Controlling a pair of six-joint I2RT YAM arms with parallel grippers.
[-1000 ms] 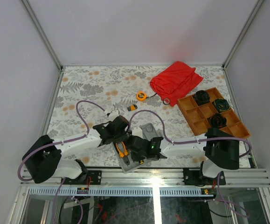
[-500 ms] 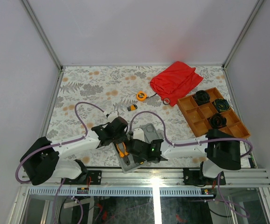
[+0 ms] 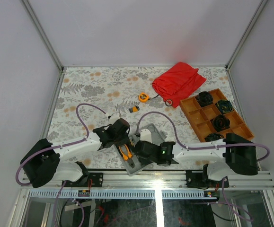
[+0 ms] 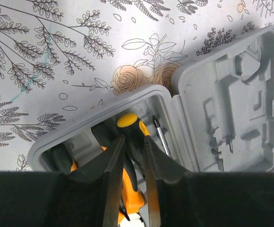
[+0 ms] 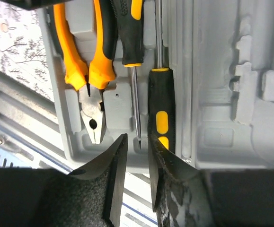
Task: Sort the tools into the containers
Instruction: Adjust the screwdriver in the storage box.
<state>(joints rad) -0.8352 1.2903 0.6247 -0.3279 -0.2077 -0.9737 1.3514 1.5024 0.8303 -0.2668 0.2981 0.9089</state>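
- You have the grey case [image 3: 152, 131] lying open on the counter [image 3: 89, 90] at the bottom centre of the overhead view, its two trays joined side by side
- In your left wrist view the left-hand tray [image 4: 47, 153] holds the tools, and the right-hand tray [image 4: 231, 109] shows moulded recesses
- Your left jaws hang over the tool tray with their fingers [image 4: 112, 179] a narrow gap apart
- A black-and-yellow screwdriver handle [image 4: 129, 125] lies in that gap, but from this angle you cannot tell whether the jaws clamp it or only straddle it
- Your right jaws stand slightly apart and grip nothing, with their fingers [image 5: 118, 179] at the bottom of the right wrist view
- In that view the orange-handled pliers [image 5: 87, 71] lie in the tray at the upper left with their nose towards the bottom
- A thin screwdriver [image 5: 136, 94] sits just right of the pliers, its tip showing in the gap between the right jaws
- A second screwdriver [image 5: 160, 104] lies just right of that one, pointing the opposite way
- The round orange tape measure [image 3: 143, 97] and the tiny orange-black piece [image 3: 134, 109] lie on the counter above the case in the overhead view, apart from it
- The red cloth [image 3: 178, 81] lies at the upper right, near the tape measure
- The orange-brown divided tray [image 3: 217, 116] sits at the right edge with black round parts [image 3: 204, 98] in its compartments
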